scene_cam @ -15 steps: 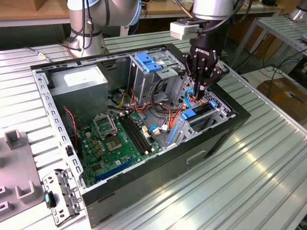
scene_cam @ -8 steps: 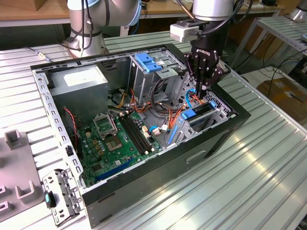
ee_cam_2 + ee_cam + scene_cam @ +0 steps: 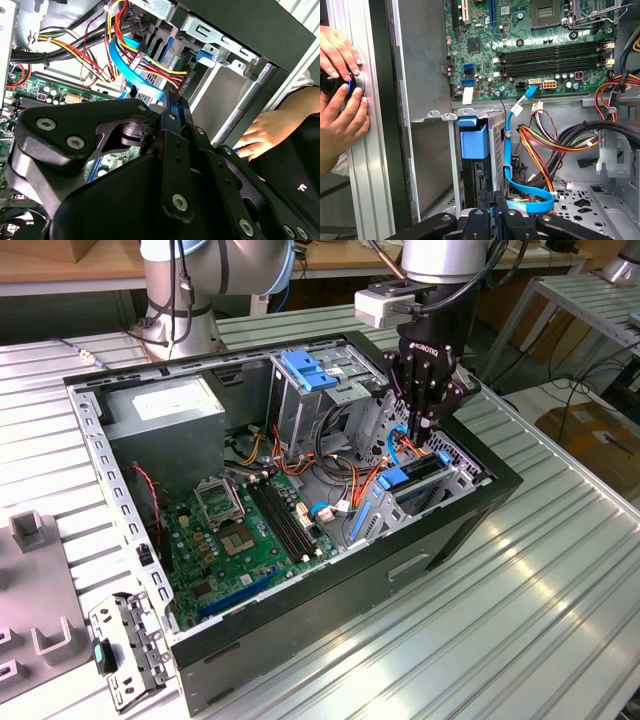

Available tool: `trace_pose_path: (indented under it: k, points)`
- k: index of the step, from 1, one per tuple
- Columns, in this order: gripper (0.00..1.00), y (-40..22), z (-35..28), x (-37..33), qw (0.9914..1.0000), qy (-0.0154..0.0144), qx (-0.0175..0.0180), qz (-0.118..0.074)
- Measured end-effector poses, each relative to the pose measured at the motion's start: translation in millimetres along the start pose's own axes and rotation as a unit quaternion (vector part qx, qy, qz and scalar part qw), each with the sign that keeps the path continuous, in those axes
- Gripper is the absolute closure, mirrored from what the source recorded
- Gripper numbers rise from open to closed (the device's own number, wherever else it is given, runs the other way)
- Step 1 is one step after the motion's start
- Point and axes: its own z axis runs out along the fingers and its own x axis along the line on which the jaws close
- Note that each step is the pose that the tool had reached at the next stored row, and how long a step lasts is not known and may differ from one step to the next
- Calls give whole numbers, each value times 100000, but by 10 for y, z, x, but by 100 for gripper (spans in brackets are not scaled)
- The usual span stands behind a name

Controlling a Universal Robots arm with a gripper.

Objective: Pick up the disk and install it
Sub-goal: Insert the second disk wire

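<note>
Open computer case [image 3: 300,570] lay across the frame's middle on the ribbed counter [image 3: 520,620], my end effector [image 3: 427,430] hung right of centre, fingers clenched, the disk [image 3: 412,483] slotted in its bay just beneath, a person's hand [image 3: 340,120] at the first wrist view's left edge.

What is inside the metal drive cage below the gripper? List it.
The disk sits in the cage, its blue carrier end showing. A thin blue cable runs alongside. The gripper and cage walls cover the rest of the disk.
</note>
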Motion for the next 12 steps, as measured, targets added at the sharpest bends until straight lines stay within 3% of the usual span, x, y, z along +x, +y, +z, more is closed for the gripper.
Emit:
trace_pose_path:
  k: [12]
  points:
    - [84,0,0,0,100000,-3,38,11]
